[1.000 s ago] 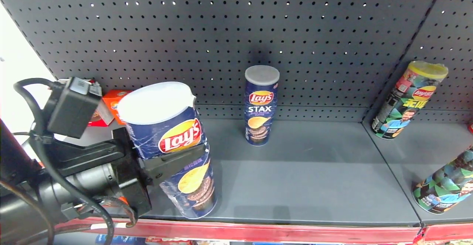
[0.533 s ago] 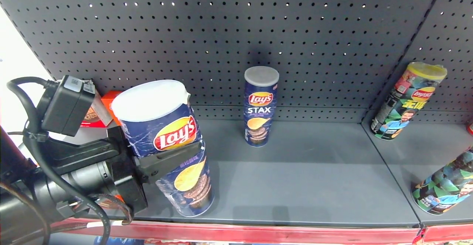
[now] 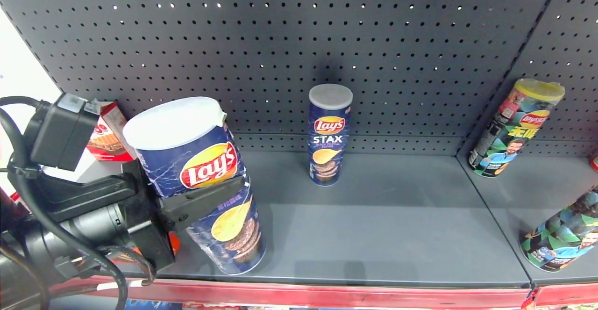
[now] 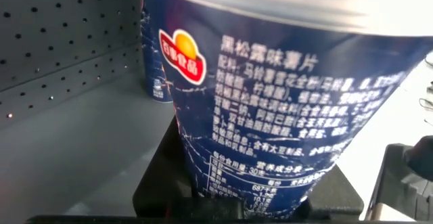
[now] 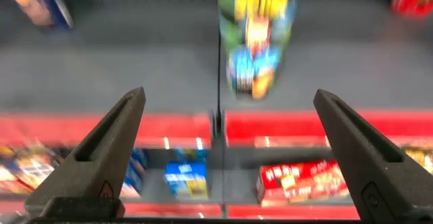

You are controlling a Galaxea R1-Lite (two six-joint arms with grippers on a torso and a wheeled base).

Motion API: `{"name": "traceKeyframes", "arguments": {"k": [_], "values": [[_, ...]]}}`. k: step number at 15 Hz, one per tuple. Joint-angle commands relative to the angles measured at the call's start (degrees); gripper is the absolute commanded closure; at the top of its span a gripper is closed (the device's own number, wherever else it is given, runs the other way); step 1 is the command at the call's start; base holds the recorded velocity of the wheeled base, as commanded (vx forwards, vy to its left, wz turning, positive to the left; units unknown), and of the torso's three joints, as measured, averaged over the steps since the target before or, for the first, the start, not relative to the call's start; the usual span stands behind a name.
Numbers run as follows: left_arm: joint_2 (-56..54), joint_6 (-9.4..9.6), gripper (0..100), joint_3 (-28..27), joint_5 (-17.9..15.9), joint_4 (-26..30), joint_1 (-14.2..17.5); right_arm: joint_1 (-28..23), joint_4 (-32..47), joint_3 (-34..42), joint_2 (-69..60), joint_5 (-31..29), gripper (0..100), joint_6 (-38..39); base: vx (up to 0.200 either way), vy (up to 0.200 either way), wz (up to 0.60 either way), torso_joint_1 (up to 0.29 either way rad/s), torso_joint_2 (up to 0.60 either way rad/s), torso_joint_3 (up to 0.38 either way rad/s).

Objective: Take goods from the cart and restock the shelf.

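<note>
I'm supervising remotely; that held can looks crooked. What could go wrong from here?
The held can leans in the left jaws, base near the shelf's red front edge; released so, it may topple off. The red snack box stands close behind the left arm and could get knocked.

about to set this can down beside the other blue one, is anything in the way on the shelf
Nothing visible does. The held can in the left gripper leans at the front left, and bare shelf runs from it to the blue can standing at the back. The green cans are far right.
</note>
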Motion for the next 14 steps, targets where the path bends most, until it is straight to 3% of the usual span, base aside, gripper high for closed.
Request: {"name": "traceKeyframes", "arguments": {"k": [1,6,9,13,14], "values": [[-0.72,-0.04,100,2.47,0.0,-0.29,0.1,3.15,0.7,-10.36,14.32,3.71,0,-2.2,0.0,0.0,0.0,0.0,0.0,0.0],[-2.74,-0.04,100,3.7,0.0,-0.2,0.19,6.66,0.7,-19.85,23.9,8.28,0,-3.26,0.0,0.0,0.0,0.0,0.0,0.0],[-2.83,-0.04,100,3.88,0.0,-0.11,0.72,14.75,0.26,-29.61,35.24,9.86,0,-4.84,0.0,0.0,0.0,0.0,0.0,0.0],[-2.83,-0.04,100,4.14,-0.09,-0.2,0.81,19.76,-0.61,-31.98,41.48,9.51,0,-10.55,0.0,0.0,0.0,0.0,0.0,0.0],[-2.92,-0.04,100,4.23,0.0,-0.11,0.81,22.57,-4.22,-32.24,45.0,9.51,0,-11.43,0.0,0.0,0.0,0.0,0.0,0.0]]}}
